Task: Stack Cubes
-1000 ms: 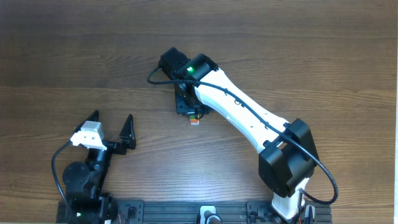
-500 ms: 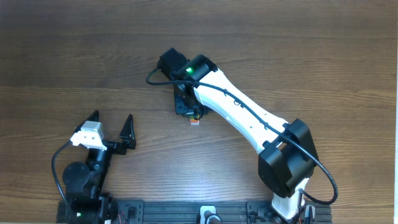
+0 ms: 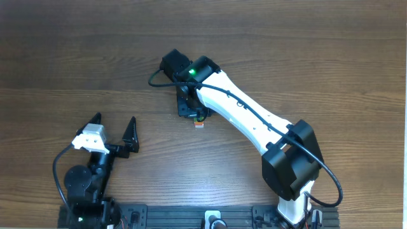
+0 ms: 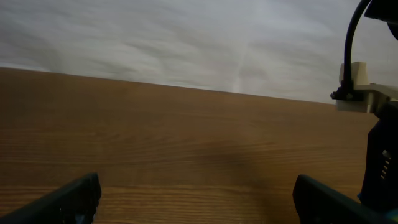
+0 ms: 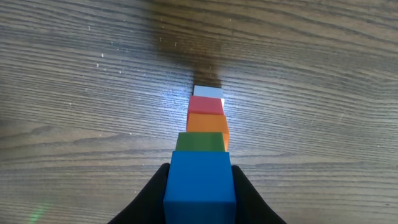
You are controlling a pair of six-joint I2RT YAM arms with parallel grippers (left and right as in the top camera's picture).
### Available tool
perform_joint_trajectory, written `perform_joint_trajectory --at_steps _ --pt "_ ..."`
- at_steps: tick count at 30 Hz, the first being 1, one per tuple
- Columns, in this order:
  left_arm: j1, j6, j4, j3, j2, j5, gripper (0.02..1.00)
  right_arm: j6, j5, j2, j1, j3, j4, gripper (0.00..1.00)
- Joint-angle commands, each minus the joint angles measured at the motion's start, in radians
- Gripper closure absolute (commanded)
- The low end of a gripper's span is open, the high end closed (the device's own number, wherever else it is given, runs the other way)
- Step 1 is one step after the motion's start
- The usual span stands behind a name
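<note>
Blue cube (image 5: 199, 180): gripped between the two fingers of the right claw (image 5: 199, 208), which are closed against its opposite sides. The claw points straight down at the desk (image 5: 74, 93).

Directly below the claw, under the blue cube, stand in descending order a green cube (image 5: 200, 142), an orange cube (image 5: 207, 122), a red cube (image 5: 206, 105) and a white cube (image 5: 208, 92), the white one on the desk. The four are aligned in one column. Whether the blue cube is touching the green cube cannot be told.

In the top view the right claw (image 3: 191, 109) hangs over mid-desk, with a sliver of the column (image 3: 199, 124) visible just beside it, at the edge of the arm.

Left claw (image 3: 114, 119): fingers spread wide, holding nothing. It is raised near its own base, well apart from the cubes, which lie far off to its right. In its wrist view the left claw (image 4: 202, 211) faces bare desk, with part of the right arm (image 4: 379, 155) at the far right.
</note>
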Motion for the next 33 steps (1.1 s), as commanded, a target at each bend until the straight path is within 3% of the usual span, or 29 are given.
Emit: perform_joint_trajectory --at_steps 1,17,24,33 --pt "-0.005 0.014 0.004 -0.01 -0.007 0.009 0.02 -0.004 0.002 0.014 0.007 0.021 0.002 0.956" --pt "-0.005 0.014 0.004 -0.01 -0.007 0.009 0.018 -0.004 0.002 0.014 0.007 0.021 -0.01 0.943" --pt "-0.005 0.014 0.004 -0.01 -0.007 0.009 0.02 -0.004 0.002 0.016 0.007 0.021 -0.009 0.858" --pt "-0.005 0.014 0.004 -0.01 -0.007 0.009 0.018 -0.004 0.002 0.028 0.007 0.021 -0.009 0.844"
